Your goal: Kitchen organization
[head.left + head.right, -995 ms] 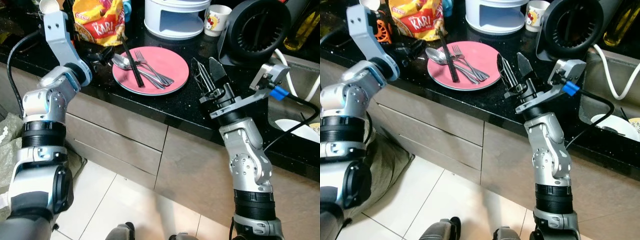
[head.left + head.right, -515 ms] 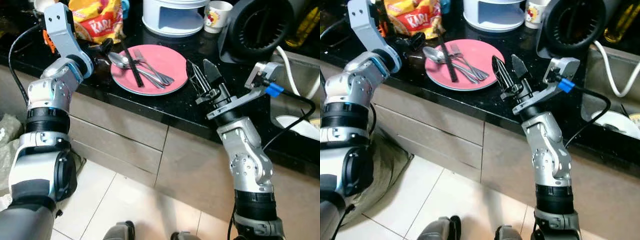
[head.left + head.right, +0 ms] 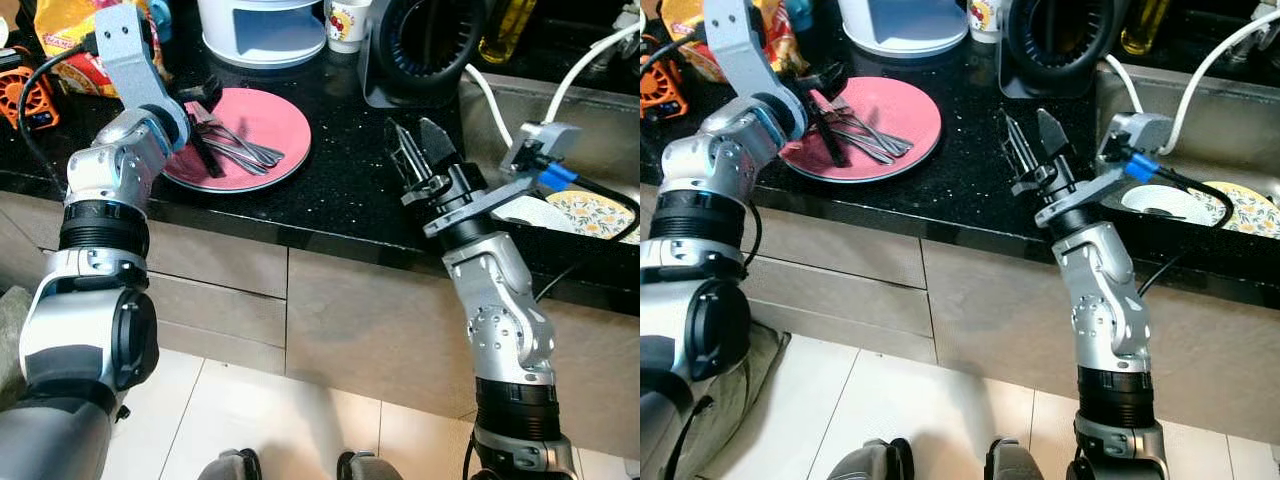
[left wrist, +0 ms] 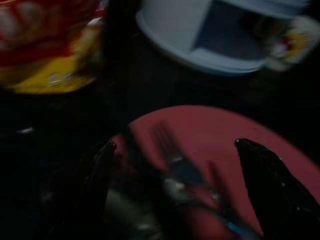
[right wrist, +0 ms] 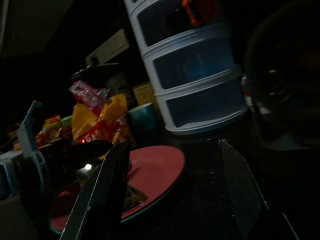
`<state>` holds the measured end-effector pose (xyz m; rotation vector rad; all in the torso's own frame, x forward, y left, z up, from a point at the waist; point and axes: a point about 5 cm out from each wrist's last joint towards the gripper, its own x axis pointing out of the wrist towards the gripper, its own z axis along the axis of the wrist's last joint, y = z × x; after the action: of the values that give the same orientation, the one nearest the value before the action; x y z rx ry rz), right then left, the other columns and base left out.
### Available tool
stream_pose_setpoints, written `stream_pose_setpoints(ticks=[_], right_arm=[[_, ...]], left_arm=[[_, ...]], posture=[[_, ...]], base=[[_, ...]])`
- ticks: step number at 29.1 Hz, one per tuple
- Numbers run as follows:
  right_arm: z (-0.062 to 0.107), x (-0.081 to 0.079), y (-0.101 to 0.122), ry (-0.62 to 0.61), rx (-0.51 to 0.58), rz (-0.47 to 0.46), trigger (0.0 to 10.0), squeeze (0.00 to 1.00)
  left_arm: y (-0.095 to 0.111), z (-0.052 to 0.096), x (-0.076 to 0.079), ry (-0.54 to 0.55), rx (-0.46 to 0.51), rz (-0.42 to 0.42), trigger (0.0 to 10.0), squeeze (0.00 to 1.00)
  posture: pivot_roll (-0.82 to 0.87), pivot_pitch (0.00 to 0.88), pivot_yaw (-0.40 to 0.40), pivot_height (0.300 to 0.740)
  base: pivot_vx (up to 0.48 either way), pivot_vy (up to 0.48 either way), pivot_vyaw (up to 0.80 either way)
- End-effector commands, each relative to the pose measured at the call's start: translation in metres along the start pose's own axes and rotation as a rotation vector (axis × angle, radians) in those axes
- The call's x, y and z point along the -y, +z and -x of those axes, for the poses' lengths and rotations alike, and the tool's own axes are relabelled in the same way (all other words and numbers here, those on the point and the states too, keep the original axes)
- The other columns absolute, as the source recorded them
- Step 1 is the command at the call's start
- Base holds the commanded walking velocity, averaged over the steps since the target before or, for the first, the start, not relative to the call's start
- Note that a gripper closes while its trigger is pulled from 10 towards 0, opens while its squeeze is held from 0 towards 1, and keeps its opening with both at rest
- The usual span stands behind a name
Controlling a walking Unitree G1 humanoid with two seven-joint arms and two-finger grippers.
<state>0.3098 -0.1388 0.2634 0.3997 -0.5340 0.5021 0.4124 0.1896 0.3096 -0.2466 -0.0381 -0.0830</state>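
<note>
Cutlery (image 3: 232, 150) lies piled on the pink plate (image 3: 275, 125) on the black table (image 3: 340, 190), forks, a spoon and a black stick together. Left pincer (image 4: 175, 165) hangs just above it, spread wide, holding nothing. Right pincer (image 3: 420, 150) hovers over bare table well to the plate's right, also parted and empty.
</note>
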Motion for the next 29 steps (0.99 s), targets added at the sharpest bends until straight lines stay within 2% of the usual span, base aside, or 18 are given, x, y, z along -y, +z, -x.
stream_pose_setpoints(ticks=[1, 4, 13, 15, 18, 22, 26, 29], right_arm=[[-0.001, 0.0, 0.003, -0.002, 0.006, 0.013, 10.0, 0.0], [-0.001, 0.0, 0.003, -0.004, 0.006, 0.014, 10.0, 0.0], [-0.002, 0.0, 0.004, -0.013, 0.012, 0.013, 10.0, 0.0], [-0.002, 0.001, 0.006, -0.025, 0.017, 0.016, 10.0, 0.0], [-0.002, 0.002, 0.006, -0.03, 0.018, 0.017, 10.0, 0.0], [-0.001, 0.002, 0.006, -0.048, 0.017, 0.02, 10.0, 0.0], [-0.001, 0.002, 0.006, -0.058, 0.017, 0.022, 10.0, 0.0], [-0.001, 0.004, 0.006, -0.073, 0.019, 0.025, 10.0, 0.0]], left_arm=[[0.007, 0.0, 0.002, 0.031, -0.004, -0.013, 10.0, 0.0], [0.012, 0.0, 0.009, 0.048, -0.005, -0.015, 10.0, 0.0], [0.009, -0.005, 0.011, 0.112, -0.045, -0.022, 10.0, 0.0], [0.008, -0.006, 0.009, 0.162, -0.073, -0.052, 10.0, 0.0], [0.008, -0.007, 0.01, 0.159, -0.077, -0.059, 10.0, 0.0], [0.002, -0.009, 0.014, 0.182, -0.152, -0.12, 10.0, 0.0], [-0.002, -0.011, 0.019, 0.169, -0.178, -0.169, 10.0, 0.0], [-0.011, -0.012, 0.027, 0.132, -0.245, -0.221, 10.0, 0.0]], posture=[[0.05, 0.158, 0.013, 0.74], [0.05, 0.16, 0.013, 0.74], [0.05, 0.161, 0.013, 0.74], [0.04, 0.162, 0.015, 0.74], [0.04, 0.164, 0.017, 0.74], [0.04, 0.169, 0.023, 0.74], [0.04, 0.17, 0.026, 0.74], [0.04, 0.172, 0.027, 0.74]], base=[[0.0, 0.0, 0.0], [0.0, 0.0, 0.0], [0.0, 0.0, 0.0], [0.0, 0.0, 0.0], [0.0, 0.0, 0.0], [0.0, 0.0, 0.0], [0.0, 0.0, 0.0], [0.0, 0.0, 0.0]])
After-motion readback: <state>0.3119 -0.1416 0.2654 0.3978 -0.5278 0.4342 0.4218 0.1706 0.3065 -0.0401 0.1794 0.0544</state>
